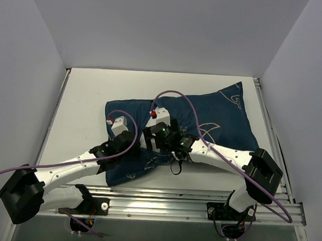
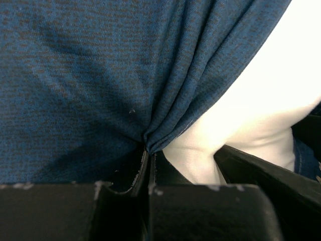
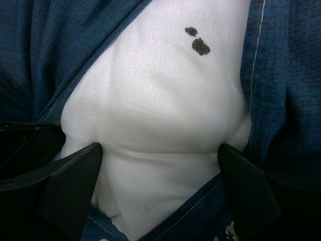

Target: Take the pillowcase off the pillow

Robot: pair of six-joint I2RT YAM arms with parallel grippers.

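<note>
The left pincer [image 2: 149, 163] is shut on a gathered fold of the pillowcase [image 2: 75, 75] — the navy cloth is drawn into pleats that converge right at its tips. The white pillow [image 2: 261, 100] is bared just to the right of them. The right pincer [image 3: 160, 175] is spread wide, with a plump bulge of pillow seated between its fingers [image 3: 75, 175]; whether the pads press the stuffing cannot be told. Navy hems are seen close beside both fingers, and two dark specks [image 3: 198, 42] are seen on the white beyond the tips.

Trouble is judged most likely at the two grips. Only a thin pleat is held on the left, so it could be pulled out of the jaws if the cloth is dragged hard. On the right, a hem could be caught along with the pillow when the jaws are closed. Cover and cushion would then be hauled together — nothing would be stripped. Soft stuffing could also be squeezed out of the grip.

From above, the cased pillow is seen laid flat on the table [image 1: 80, 94], under and beyond both pincers. Its long axis is set diagonally, from a near corner behind the left pincer to a far corner pointed away past the right one.
</note>
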